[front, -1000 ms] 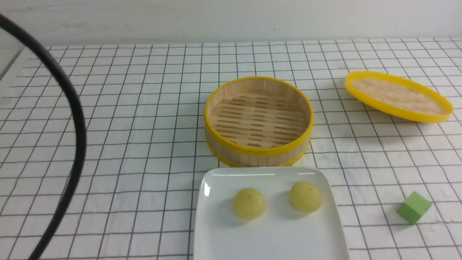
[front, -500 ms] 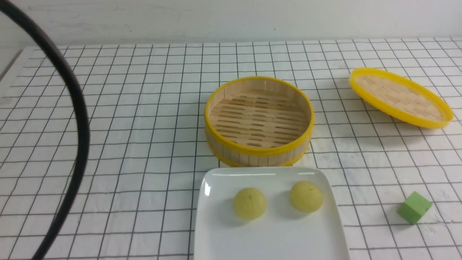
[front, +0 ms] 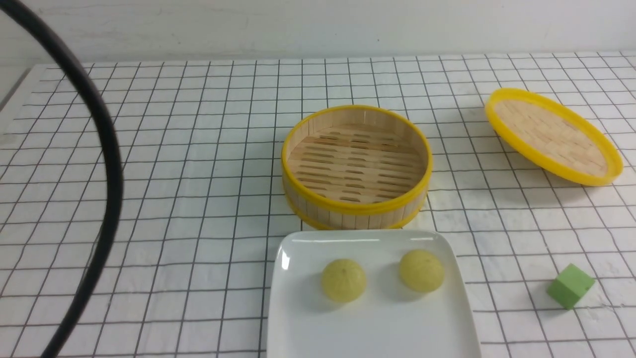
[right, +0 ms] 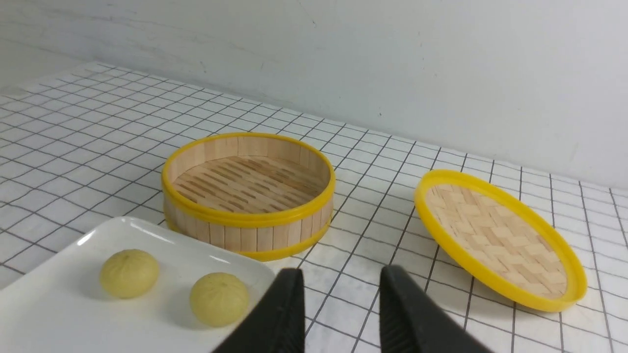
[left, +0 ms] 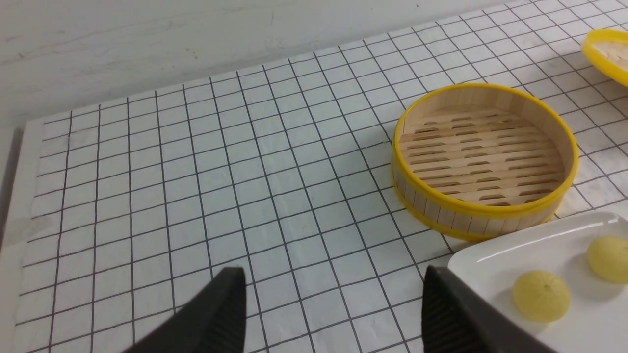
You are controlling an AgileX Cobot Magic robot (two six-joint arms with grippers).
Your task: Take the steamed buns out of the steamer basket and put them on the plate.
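Two pale yellow-green steamed buns (front: 343, 280) (front: 421, 270) sit side by side on the white plate (front: 372, 330) at the table's near edge. Just behind the plate stands the steamer basket (front: 348, 215), with nothing on its slatted floor. Neither gripper shows in the front view. In the left wrist view my left gripper (left: 333, 274) hangs open over bare grid cloth, to the left of the plate (left: 495, 255). My right gripper (right: 342, 272) has its jaws partly apart with nothing between them, high above the table.
The woven lid (front: 551, 135) with a yellow rim lies tilted at the back right. A green cube (front: 570, 286) sits at the near right. A black cable (front: 107, 164) arcs across the left side. The white wall runs along the back of the table.
The lid's pose shifts slightly at the back right, looking more tilted now. The black cable on the left has drifted a little. Buns, plate and basket have not moved.
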